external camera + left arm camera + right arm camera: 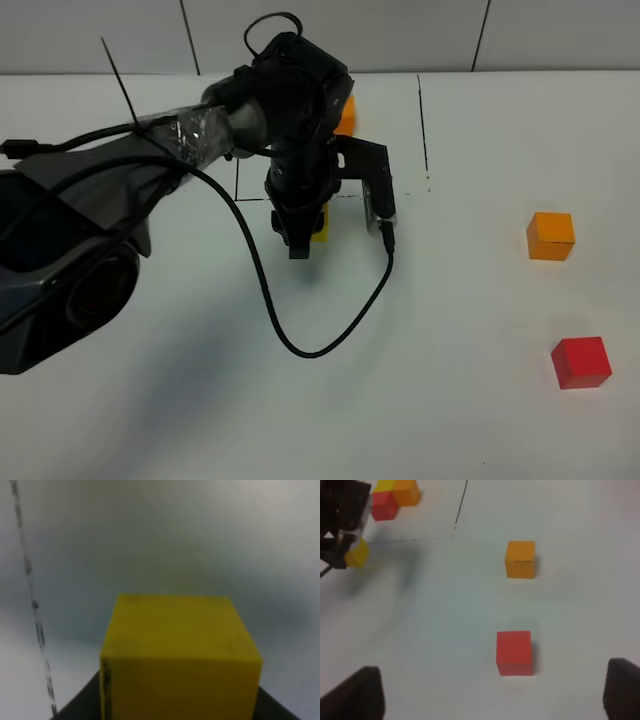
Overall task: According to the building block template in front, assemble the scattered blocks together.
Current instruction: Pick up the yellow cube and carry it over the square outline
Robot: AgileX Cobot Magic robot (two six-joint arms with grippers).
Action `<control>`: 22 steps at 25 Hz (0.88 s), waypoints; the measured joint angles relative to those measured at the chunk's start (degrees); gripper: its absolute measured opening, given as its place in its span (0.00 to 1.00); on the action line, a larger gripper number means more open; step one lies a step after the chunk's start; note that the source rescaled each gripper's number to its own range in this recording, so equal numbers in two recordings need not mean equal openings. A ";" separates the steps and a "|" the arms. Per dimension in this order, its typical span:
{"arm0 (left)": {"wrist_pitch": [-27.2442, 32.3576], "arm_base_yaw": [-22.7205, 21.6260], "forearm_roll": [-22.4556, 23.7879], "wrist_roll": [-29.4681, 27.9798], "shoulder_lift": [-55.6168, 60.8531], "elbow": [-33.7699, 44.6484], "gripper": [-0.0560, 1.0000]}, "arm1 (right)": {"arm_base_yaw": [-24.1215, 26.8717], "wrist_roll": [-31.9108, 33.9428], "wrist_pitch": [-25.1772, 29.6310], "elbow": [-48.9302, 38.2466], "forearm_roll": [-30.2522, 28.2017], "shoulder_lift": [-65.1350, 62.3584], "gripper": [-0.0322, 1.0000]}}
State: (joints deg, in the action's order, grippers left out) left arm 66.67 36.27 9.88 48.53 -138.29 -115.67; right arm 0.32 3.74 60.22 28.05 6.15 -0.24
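Yellow block (320, 226) is clamped in my closed left tool (305, 238), just on the near side of the template (395, 495). I count three loose blocks and one template. Orange block (551, 236), then red block (581, 361), lie well to the right of the template. Both are nearer my right tool (492, 695), which hangs wide and empty over the desk (450, 400).
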 joint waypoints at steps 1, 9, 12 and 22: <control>0.00 0.12 -0.64 0.28 -0.60 -0.58 0.05 | 0.00 0.00 0.00 0.00 0.00 0.00 0.80; -2.55 0.14 -5.30 1.05 -2.21 -1.25 0.05 | 0.00 0.00 0.00 0.00 0.00 0.00 0.80; -2.86 0.14 -5.63 1.05 -2.21 -1.27 0.05 | 0.00 0.00 0.00 0.00 0.00 0.00 0.80; -3.67 0.14 -3.77 -2.01 -2.28 -1.27 0.05 | 0.00 0.06 0.00 0.00 0.00 0.00 0.80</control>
State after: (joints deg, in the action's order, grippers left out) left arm 62.99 36.41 6.11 46.52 -140.58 -116.94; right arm 0.32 3.80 60.22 28.05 6.15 -0.24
